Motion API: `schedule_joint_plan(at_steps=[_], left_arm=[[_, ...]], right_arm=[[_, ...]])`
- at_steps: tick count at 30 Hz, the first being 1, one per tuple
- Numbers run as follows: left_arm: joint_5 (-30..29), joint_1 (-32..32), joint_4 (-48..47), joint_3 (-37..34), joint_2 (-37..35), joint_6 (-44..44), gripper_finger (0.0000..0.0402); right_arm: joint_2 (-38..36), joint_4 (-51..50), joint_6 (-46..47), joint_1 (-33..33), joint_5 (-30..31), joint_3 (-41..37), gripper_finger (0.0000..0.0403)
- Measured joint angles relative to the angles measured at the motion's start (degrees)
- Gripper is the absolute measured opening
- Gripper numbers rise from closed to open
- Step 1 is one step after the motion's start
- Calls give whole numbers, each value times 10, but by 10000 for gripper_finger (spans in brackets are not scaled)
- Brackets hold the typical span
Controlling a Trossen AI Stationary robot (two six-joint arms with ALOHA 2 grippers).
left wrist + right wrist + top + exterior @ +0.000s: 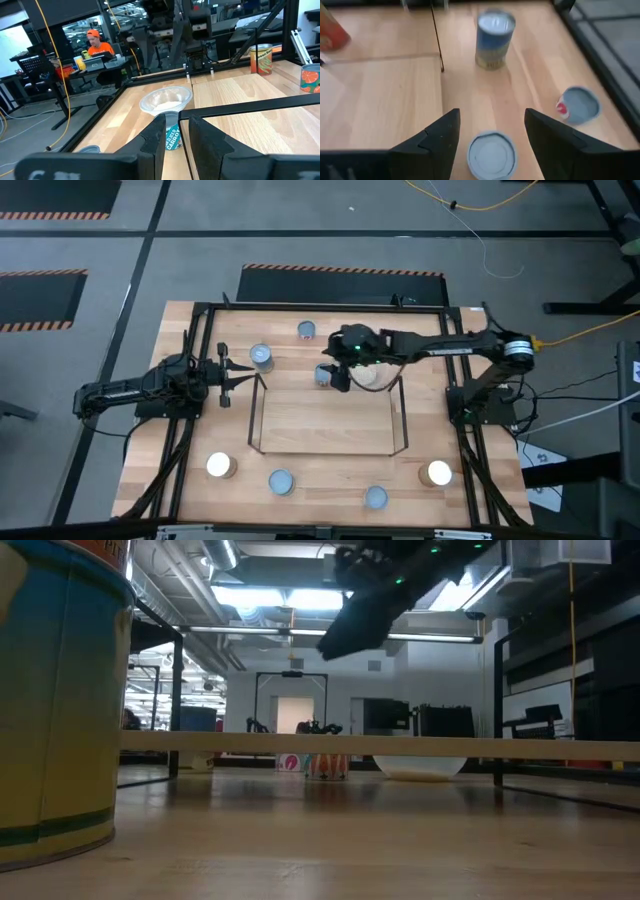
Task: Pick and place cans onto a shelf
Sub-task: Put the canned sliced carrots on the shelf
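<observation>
Grey floor with orange-and-black hazard strips is seen around the light wooden table (330, 450), which is edged by a black frame (200, 315). Behind the table, a workshop room with ceiling lights is shown in the low view, and a seated person in an orange shirt and cap (95, 47) is seen in the left wrist view.

On the middle of the table the shelf (328, 452) of thin black rods is placed. The cans are spread around it: one with a blue label (261, 357) near its left back corner, one (306, 330) near the back edge, and four along the front edge (221, 465), (281, 481), (375, 497), (438, 473). A clear round dish (372, 376) stands behind the shelf.

The right gripper (338, 376) is held above the table at the back rail of the shelf. Its jaws are partly open and nothing is gripped. A can with a pale lid (492, 155) is seen directly below, between the two fingers (432, 142), but whether it is touched cannot be told.

The left gripper (226, 384) waits at the left side, pointed past the blue-label can (172, 136). Its jaws are partly open and empty; the can stands lower and off toward the back, not in line with the gap.
</observation>
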Motion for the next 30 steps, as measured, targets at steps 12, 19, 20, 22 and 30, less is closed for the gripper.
schedule_joint_plan(at_steps=[12, 19, 20, 22, 30], left_arm=[[-9, 0, 0, 0, 0, 0, 78], [-10, 0, 0, 0, 0, 0, 78], [-10, 0, 0, 0, 0, 0, 78], [-10, 0, 0, 0, 0, 0, 78], [-10, 0, 0, 0, 0, 0, 78]], right_arm=[[113, -38, 1, 13, 0, 47, 227], [139, -39, 1, 13, 0, 47, 227], [140, -38, 1, 13, 0, 47, 227], [144, -38, 1, 13, 0, 47, 227], [175, -38, 1, 13, 1, 47, 227]])
